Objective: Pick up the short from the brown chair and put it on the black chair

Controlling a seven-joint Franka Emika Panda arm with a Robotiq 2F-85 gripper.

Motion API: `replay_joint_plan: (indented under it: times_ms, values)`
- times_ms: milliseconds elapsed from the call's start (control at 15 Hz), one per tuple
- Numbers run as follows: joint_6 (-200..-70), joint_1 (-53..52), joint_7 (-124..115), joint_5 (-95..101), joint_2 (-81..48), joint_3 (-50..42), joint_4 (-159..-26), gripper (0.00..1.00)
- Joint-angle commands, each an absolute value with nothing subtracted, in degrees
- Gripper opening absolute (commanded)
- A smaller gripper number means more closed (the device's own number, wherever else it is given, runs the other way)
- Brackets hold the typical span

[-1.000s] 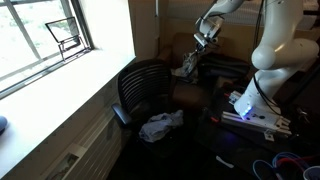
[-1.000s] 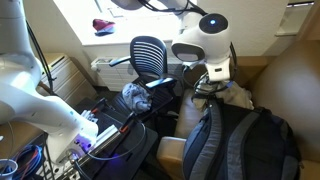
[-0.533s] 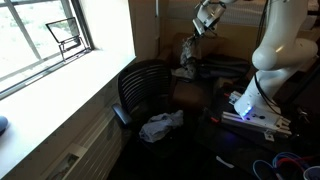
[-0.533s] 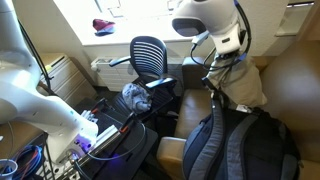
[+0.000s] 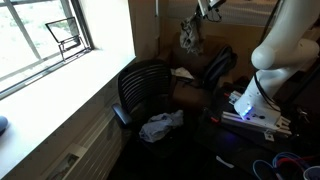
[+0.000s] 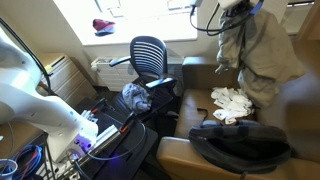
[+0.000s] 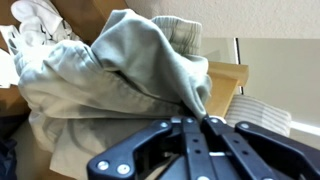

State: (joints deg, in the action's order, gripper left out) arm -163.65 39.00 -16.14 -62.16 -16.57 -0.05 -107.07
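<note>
The shorts point(image 6: 262, 50) are grey-beige cloth and hang in the air above the brown chair point(image 6: 196, 78). They also show in an exterior view point(image 5: 190, 36) and fill the wrist view point(image 7: 110, 70). My gripper point(image 7: 195, 120) is shut on a fold of the shorts; in both exterior views it is at the top edge point(image 5: 205, 8) point(image 6: 240, 6). The black mesh office chair point(image 5: 145, 85) point(image 6: 150, 55) stands by the window, apart from the gripper.
A grey-white cloth point(image 5: 160, 125) point(image 6: 135, 96) lies on the black chair's seat. A white cloth point(image 6: 230, 102) lies and a black backpack point(image 6: 250, 142) stands on the brown chair. The white robot base point(image 5: 275, 50) and cables point(image 6: 100, 135) stand nearby.
My gripper has risen with the shorts, which now hang clear of the brown chair. The black backpack, flat before, now stands upright on the seat.
</note>
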Motion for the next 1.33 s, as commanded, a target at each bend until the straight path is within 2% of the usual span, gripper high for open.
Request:
replay_joint_plan:
  times_ms: [0, 67, 267, 467, 667, 733, 867, 933, 1267]
  values:
    - [-154.2, 41.2, -16.5, -64.2, -14.9, 0.6, -107.4, 0.01]
    - [-151.1, 35.2, -19.1, -61.9, -12.6, -5.2, -110.6, 0.01]
    - [-143.6, 29.8, -18.6, -54.3, -5.1, -9.3, -118.2, 0.01]
    - [-145.1, 24.0, -16.3, -44.4, 3.3, -12.9, -125.7, 0.01]
    - [-150.4, 22.7, -14.0, -39.8, 9.8, -15.4, -127.8, 0.01]
    - [-147.6, 21.4, -17.0, -40.9, 4.5, -15.2, -124.3, 0.05]
    - [-148.7, 21.4, -16.1, -39.8, 8.4, -16.4, -125.7, 0.05]
    - [-146.4, 20.1, -13.2, -38.4, 10.3, -15.6, -126.8, 0.01]
    - [-140.3, 12.8, -17.5, -32.4, 16.7, -9.2, -132.3, 0.01]
